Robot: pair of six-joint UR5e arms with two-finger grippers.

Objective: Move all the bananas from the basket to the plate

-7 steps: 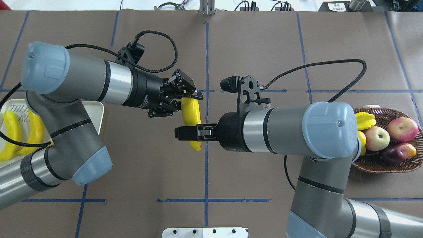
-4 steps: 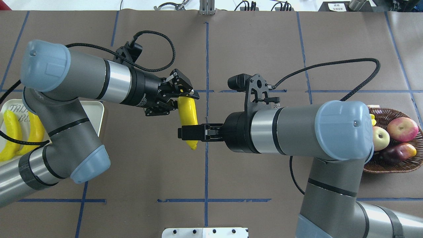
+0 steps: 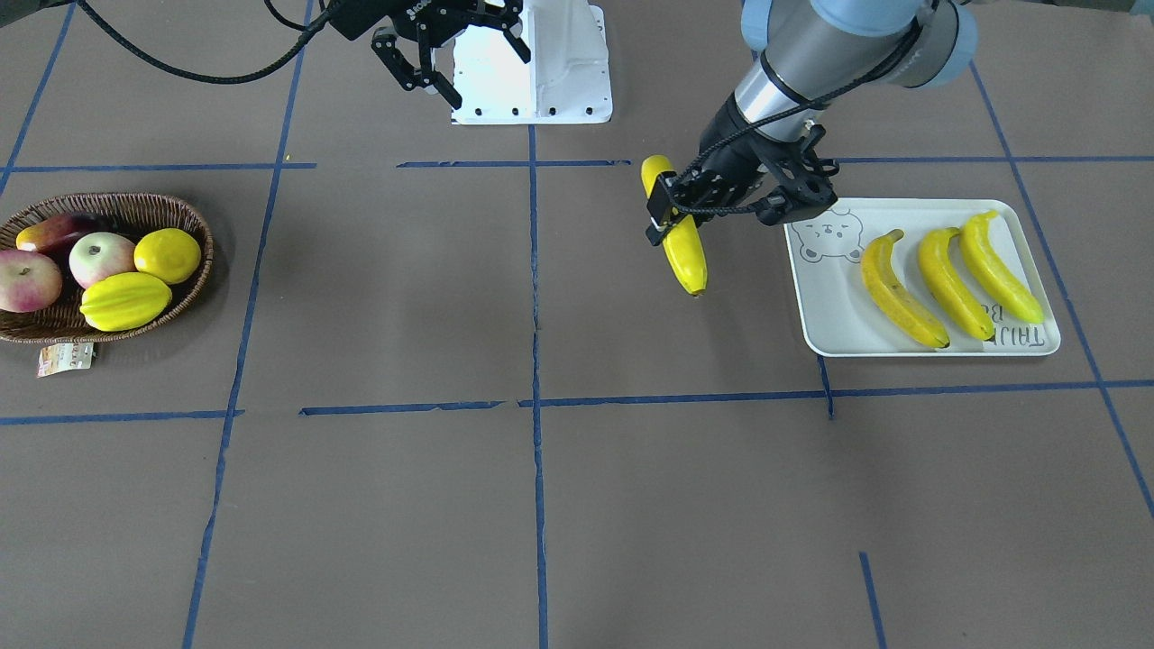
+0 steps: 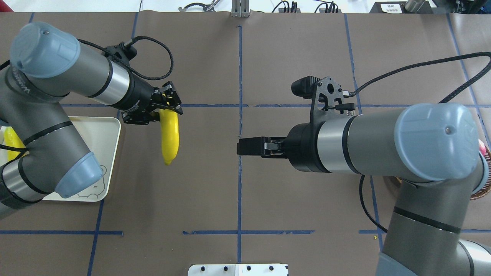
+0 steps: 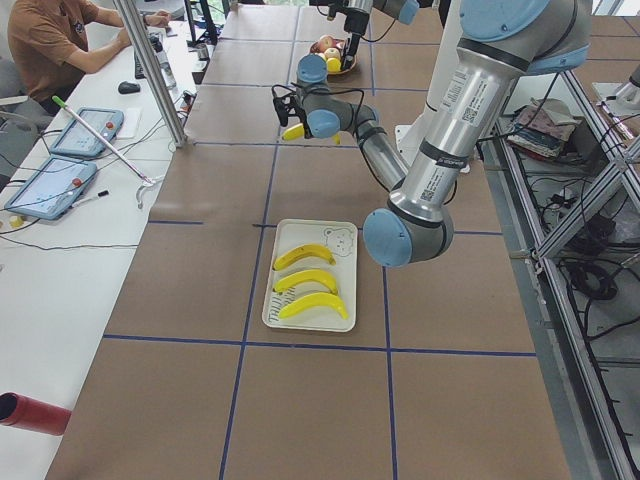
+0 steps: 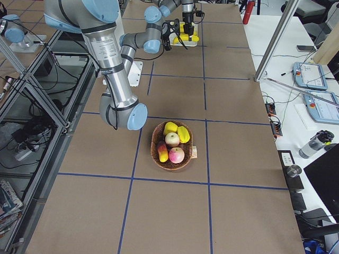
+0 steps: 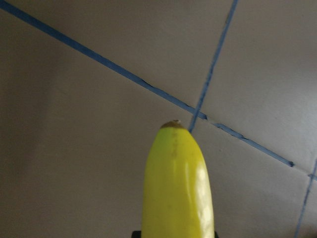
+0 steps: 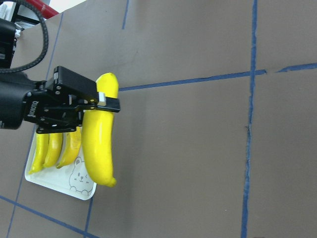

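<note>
My left gripper (image 4: 168, 109) is shut on the upper end of a yellow banana (image 4: 169, 138), which hangs above the brown table just right of the plate (image 4: 99, 145). The same banana (image 3: 685, 257) and left gripper (image 3: 672, 212) show in the front view beside the white bear plate (image 3: 829, 306). On that plate lie three bananas (image 3: 951, 281) side by side. My right gripper (image 3: 469, 56) is open with nothing in it, back near mid-table (image 4: 241, 147). Far off stands the wicker basket (image 3: 194, 225), with apples, a lemon and a starfruit in it.
The white robot base plate (image 3: 532, 63) lies at the table's near-robot edge. A paper tag (image 3: 65, 358) lies by the basket. Blue tape lines cross the brown table. A person (image 5: 50, 40) sits at a side desk.
The right gripper has let go of the banana and drawn back to the right. The left gripper has carried the banana left, toward the plate.
</note>
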